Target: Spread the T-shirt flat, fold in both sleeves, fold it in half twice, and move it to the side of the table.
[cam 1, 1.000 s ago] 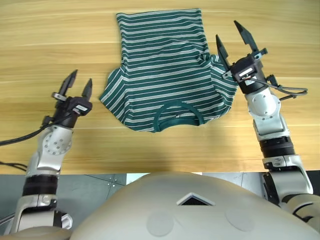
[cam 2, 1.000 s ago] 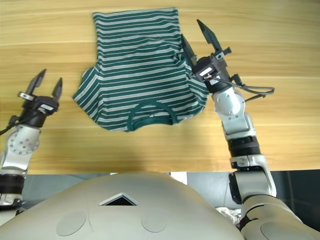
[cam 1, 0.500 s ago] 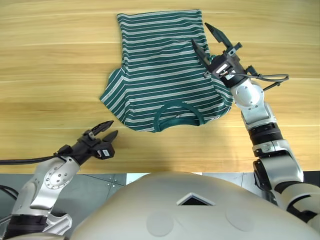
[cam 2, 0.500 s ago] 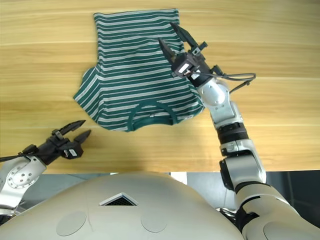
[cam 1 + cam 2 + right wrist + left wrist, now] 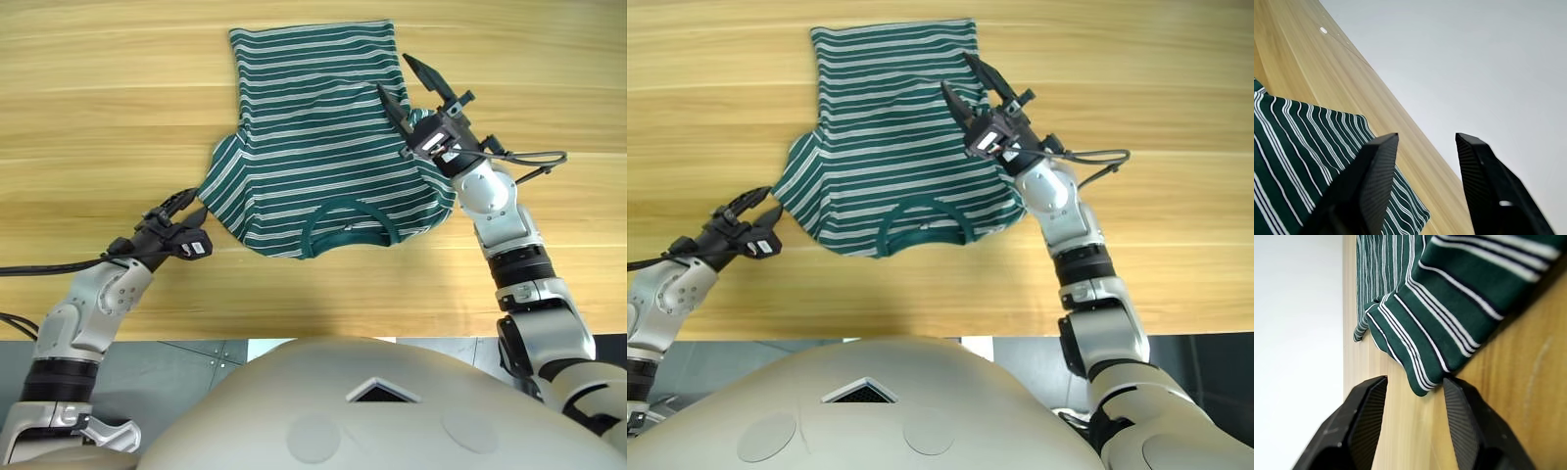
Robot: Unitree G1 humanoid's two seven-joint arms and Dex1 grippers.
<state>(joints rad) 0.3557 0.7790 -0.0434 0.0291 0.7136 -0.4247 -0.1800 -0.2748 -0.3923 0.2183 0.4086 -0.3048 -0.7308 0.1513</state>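
Note:
A green T-shirt [image 5: 318, 137] with white stripes lies on the wooden table [image 5: 108, 117], collar [image 5: 350, 223] toward me and hem at the far side. Its left sleeve [image 5: 221, 174] sticks out; the right sleeve [image 5: 434, 191] looks bunched against the body. My left gripper [image 5: 194, 211] is low at the left sleeve's edge, open, and the left wrist view shows the sleeve hem [image 5: 1422, 382] reaching in between its fingers [image 5: 1369, 416]. Open as well, my right gripper [image 5: 394, 76] hangs tilted over the shirt's right side, holding nothing.
The table's near edge [image 5: 294, 339] runs just in front of me, with grey floor below it. A cable [image 5: 541, 160] loops off my right wrist, another [image 5: 39, 266] trails from the left arm. Bare wood lies left and right of the shirt.
My left arm swung down to the table's near edge, then came forward to the left sleeve. The right gripper moved from beside the shirt to over its right side.

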